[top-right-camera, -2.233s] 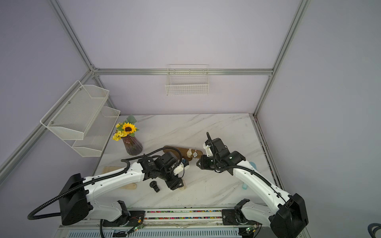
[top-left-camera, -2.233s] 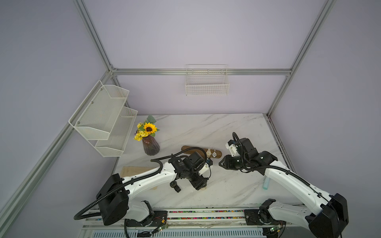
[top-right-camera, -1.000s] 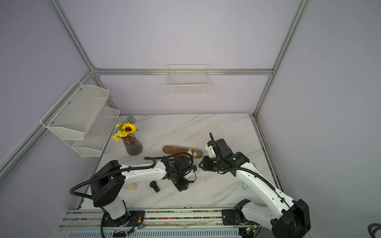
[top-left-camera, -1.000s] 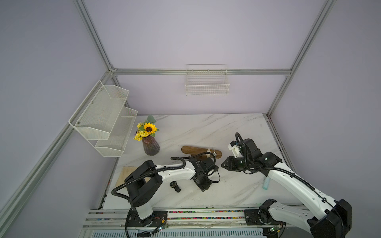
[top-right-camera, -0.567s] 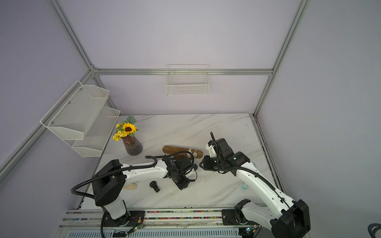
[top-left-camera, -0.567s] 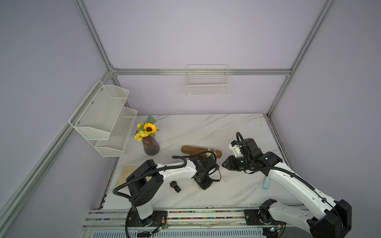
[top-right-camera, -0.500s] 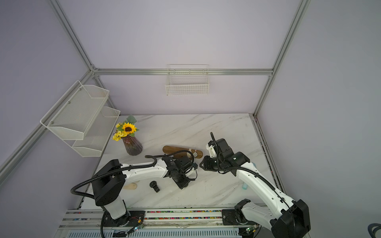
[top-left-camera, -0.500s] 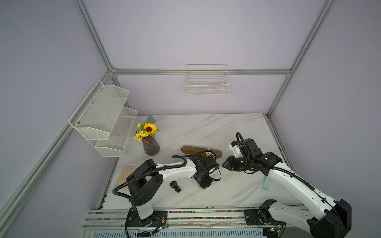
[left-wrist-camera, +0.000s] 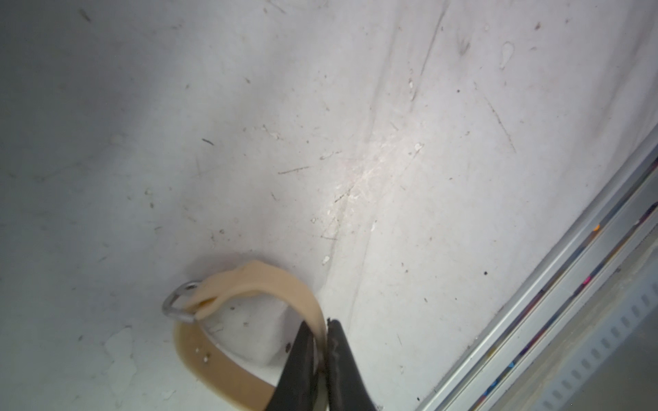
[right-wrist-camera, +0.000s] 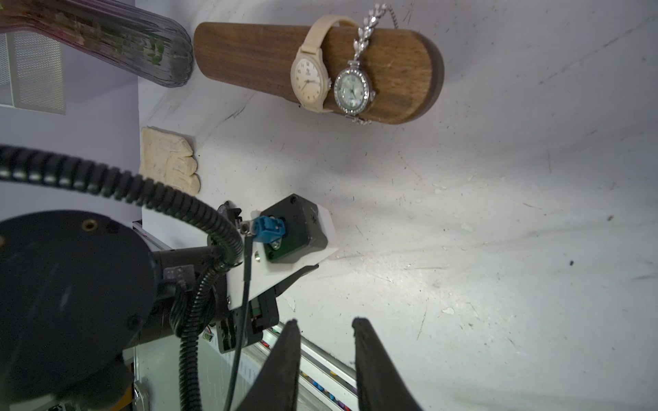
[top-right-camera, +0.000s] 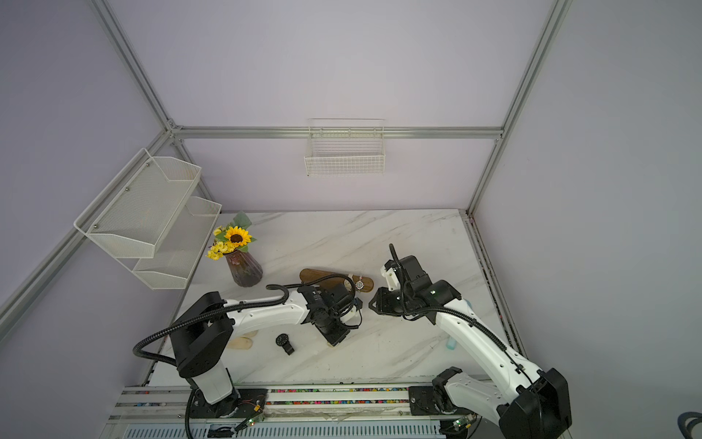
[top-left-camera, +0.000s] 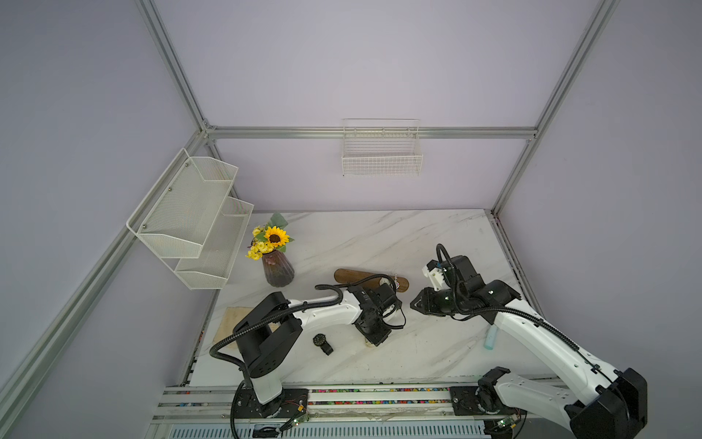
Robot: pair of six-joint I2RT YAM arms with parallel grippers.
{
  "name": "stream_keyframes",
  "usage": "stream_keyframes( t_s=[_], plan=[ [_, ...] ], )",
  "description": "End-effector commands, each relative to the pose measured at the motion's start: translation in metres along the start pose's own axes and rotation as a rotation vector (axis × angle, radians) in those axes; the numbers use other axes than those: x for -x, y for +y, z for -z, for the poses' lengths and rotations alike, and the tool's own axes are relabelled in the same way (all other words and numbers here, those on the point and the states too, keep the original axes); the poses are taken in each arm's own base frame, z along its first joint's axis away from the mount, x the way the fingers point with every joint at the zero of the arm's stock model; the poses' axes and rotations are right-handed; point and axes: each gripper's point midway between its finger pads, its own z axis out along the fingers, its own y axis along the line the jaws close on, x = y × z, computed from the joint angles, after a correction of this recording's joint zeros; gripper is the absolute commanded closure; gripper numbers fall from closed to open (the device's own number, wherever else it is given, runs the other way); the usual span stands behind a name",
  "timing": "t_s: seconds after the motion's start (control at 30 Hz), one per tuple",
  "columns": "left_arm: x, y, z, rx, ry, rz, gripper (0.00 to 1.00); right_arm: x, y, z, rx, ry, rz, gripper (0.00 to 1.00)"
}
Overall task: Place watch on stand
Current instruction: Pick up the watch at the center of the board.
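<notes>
**Status: left gripper (left-wrist-camera: 320,322) clamped on tan rubber-strap watch (left-wrist-camera: 270,284), front of table**

Strap is pinched between the closed fingers, and the silver metal buckle (left-wrist-camera: 178,306) is at the far end of the loop. The watch sits low over the white marble table (top-left-camera: 380,235), near the middle of the front edge. Can't tell if it touches; face not visible.

The brown wooden round-ended bar stand (right-wrist-camera: 249,53) is mid-table, behind the grip and apart from it. It carries a cream round-dial watch (right-wrist-camera: 309,76) and a silver jewelled watch (right-wrist-camera: 352,89), side by side near its right end.

right gripper (right-wrist-camera: 324,320) is near that end, fingers apart, nothing between.

A black round watch (top-left-camera: 322,342) lies toward the front-left corner. A purple ribbed vase of sunflowers (top-left-camera: 278,268) stands near the left edge.
</notes>
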Motion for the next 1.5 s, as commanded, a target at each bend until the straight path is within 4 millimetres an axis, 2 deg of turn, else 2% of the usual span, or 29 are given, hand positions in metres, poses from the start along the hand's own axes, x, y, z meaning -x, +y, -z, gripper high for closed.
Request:
stream_keyframes(
  t_s=[0.0,0.13,0.23,0.43,0.5,0.53,0.73,0.9,1.07,1.33,1.4,1.47],
  plan=[
    [0.021,-0.004,0.014,-0.037,-0.064,0.039,0.94,-0.006,-0.007,-0.002,-0.009,0.020,-0.005,0.71],
    [0.027,-0.001,0.029,-0.071,-0.110,0.075,0.95,-0.006,-0.007,-0.003,-0.004,0.023,-0.003,0.71],
    [0.030,0.005,0.047,-0.102,-0.158,0.124,0.95,-0.004,-0.006,-0.004,0.003,0.024,0.006,0.71],
    [0.026,0.031,0.092,-0.147,-0.283,0.275,0.95,0.007,-0.002,-0.008,0.018,0.014,0.017,0.71],
    [0.022,0.043,0.103,-0.163,-0.313,0.335,0.95,0.012,0.004,-0.008,0.051,0.003,0.020,0.71],
    [0.022,0.046,0.117,-0.174,-0.355,0.353,0.95,0.015,0.008,-0.007,0.068,-0.004,0.021,0.71],
    [0.021,0.071,0.155,-0.234,-0.471,0.479,0.95,0.033,0.036,-0.002,0.204,-0.079,0.078,0.71],
    [0.018,0.106,0.190,-0.235,-0.578,0.600,0.96,0.042,0.055,0.003,0.291,-0.112,0.126,0.72],
    [0.016,0.132,0.203,-0.236,-0.620,0.653,0.96,0.047,0.052,-0.003,0.269,-0.105,0.130,0.72],
    [0.023,0.157,0.195,-0.375,-0.591,0.751,0.97,0.061,0.059,-0.012,0.279,-0.084,0.121,0.73],
    [0.027,0.159,0.196,-0.405,-0.601,0.756,0.97,0.071,0.070,-0.013,0.298,-0.132,0.153,0.73],
    [0.030,0.162,0.198,-0.411,-0.608,0.756,0.97,0.067,0.087,-0.019,0.285,-0.156,0.214,0.72]
  ],
)
